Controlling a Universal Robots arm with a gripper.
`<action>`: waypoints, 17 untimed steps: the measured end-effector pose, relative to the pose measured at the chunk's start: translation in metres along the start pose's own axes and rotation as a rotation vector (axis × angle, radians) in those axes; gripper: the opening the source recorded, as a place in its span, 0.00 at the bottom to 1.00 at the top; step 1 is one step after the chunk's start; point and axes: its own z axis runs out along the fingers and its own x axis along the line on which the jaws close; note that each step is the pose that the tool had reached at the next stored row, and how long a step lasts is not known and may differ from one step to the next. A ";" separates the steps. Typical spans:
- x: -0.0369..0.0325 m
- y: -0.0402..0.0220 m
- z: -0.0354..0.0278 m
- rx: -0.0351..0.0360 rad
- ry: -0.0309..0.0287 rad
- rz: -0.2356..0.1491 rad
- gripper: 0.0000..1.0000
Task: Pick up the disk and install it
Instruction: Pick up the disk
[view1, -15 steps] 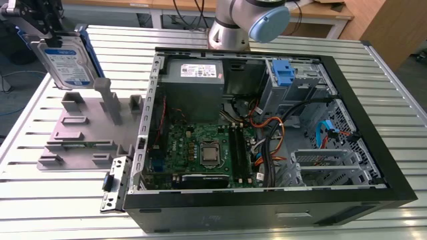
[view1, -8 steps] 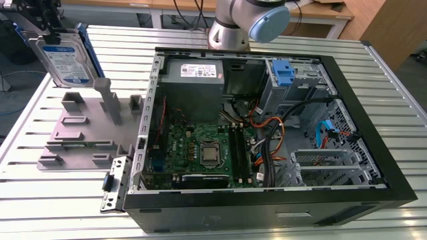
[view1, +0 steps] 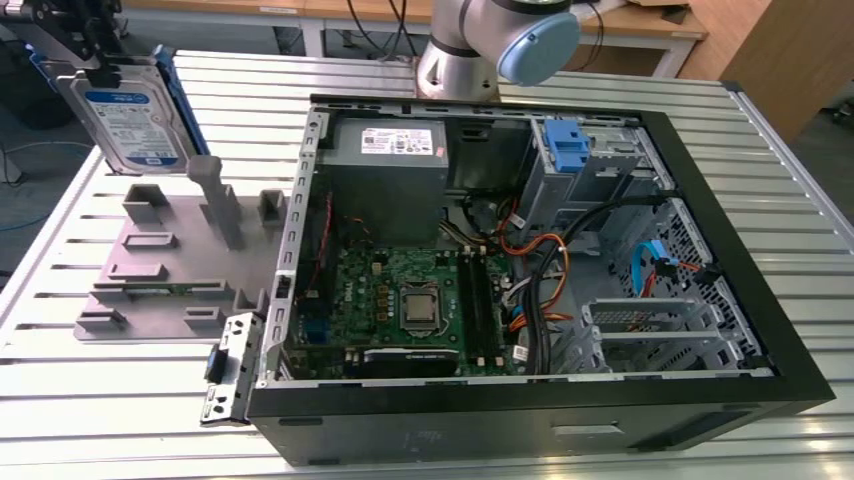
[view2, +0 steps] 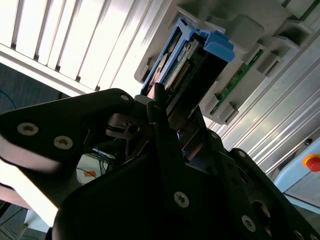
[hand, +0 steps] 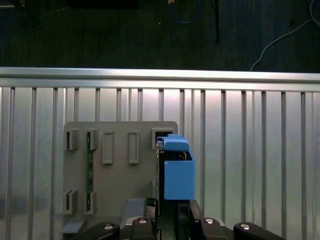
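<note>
One open computer case (view1: 534, 300) lay nearest on the slatted metal surface (view1: 801, 200), with one grey slotted holder (view1: 160, 270) beside it. Over that holder, the one hand (view1: 91, 45) was clamped on the single disk (view1: 130, 115), carrying it upright. Wooden desks (view1: 641, 25) stood behind.

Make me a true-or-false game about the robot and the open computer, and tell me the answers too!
1. The claw holds the disk. True.
2. The disk sits inside the computer. False: it is up in the air outside the computer, near the grey holder.
3. The computer is open, so its green board shows. True.
4. The table is made of wood. False: it is ribbed silver metal.
</note>
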 end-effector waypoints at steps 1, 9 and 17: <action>0.0000 0.0000 -0.0001 0.0000 0.0000 0.000 0.35; -0.0003 0.0001 -0.0055 0.0000 0.0003 0.000 0.35; -0.0008 0.0003 -0.0193 0.0001 0.0004 0.000 0.35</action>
